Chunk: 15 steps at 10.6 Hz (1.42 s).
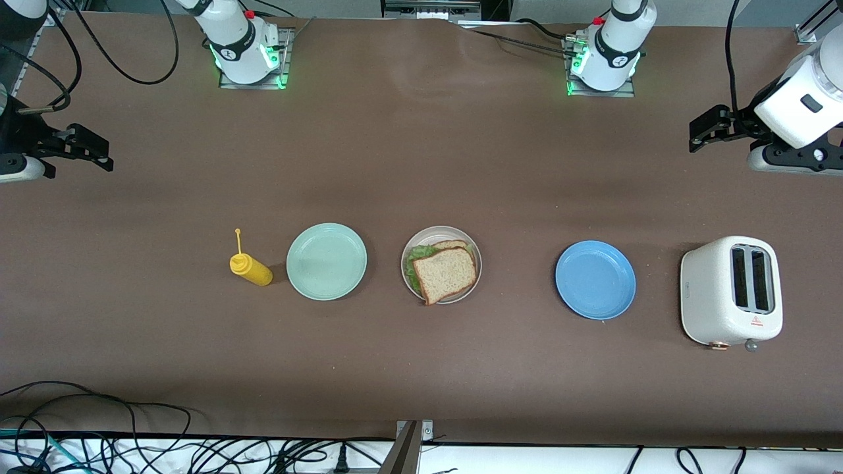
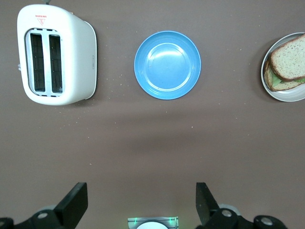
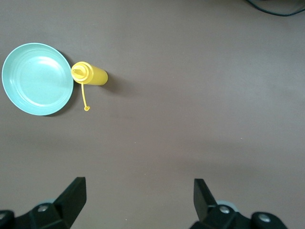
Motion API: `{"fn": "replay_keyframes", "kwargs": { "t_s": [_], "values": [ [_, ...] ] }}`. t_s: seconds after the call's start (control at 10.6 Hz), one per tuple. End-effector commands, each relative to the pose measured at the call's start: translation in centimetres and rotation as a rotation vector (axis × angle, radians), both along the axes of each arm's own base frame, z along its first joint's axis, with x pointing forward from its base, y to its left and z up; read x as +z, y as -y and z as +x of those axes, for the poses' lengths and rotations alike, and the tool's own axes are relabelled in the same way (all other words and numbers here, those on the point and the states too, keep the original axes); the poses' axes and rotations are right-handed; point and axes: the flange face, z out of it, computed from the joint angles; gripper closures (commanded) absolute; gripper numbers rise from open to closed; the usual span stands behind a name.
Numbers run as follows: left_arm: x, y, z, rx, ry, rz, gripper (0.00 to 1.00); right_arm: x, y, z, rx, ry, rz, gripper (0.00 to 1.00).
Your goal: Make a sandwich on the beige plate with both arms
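Brown matting is covering the whole table [image 1: 421,164], and a row of things is lying along its middle: a white toaster [image 1: 731,291] toward the left arm's end, then a blue plate [image 1: 595,280], the beige plate [image 1: 409,250], a mint-green plate [image 1: 326,261] and a yellow squeeze bottle [image 1: 250,268] toward the right arm's end.

Resting on the beige plate, the sandwich [image 1: 444,273] is showing two slices of brown bread with green lettuce between them. To my eye the task is looking finished. The top slice is sitting turned against the lower one, with one corner poking past the plate's rim on the side nearer the front camera. That is the main risk: any bump to the plate, or a gripper coming back down on it, could be sliding that slice off onto the matting. The leaf could also be slipping out if the bread gets nudged.

Both arms are waiting, raised and pulled well away from the plates. The left gripper [image 2: 142,204] is hanging over bare table near the toaster and blue plate, its fingers spread wide and holding nothing. The right gripper [image 3: 140,202] is hanging over bare matting near the bottle, likewise spread wide and empty.
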Motion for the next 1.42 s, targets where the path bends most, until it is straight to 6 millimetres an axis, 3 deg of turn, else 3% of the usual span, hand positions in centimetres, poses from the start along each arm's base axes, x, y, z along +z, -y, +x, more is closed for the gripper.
{"fn": "replay_keyframes", "kwargs": {
  "t_s": [0.0,0.47,0.76,1.32],
  "values": [
    [-0.6,-1.8,0.7,-0.003,-0.002,0.03,0.0,0.6,0.2,0.3,-0.006,-0.005,0.0,0.0],
    [-0.8,-1.3,1.1,0.046,0.004,0.035,0.0,0.6,-0.2,0.3,0.006,-0.005,-0.006,0.0],
    [0.1,-1.8,1.8,0.076,0.017,0.036,0.0,0.5,-0.2,0.6,0.008,0.004,-0.01,0.0],
    [-2.5,-1.5,2.2,0.07,-0.05,0.047,0.0,0.5,-0.1,0.7,0.003,0.008,-0.009,0.0]
  ]
}}
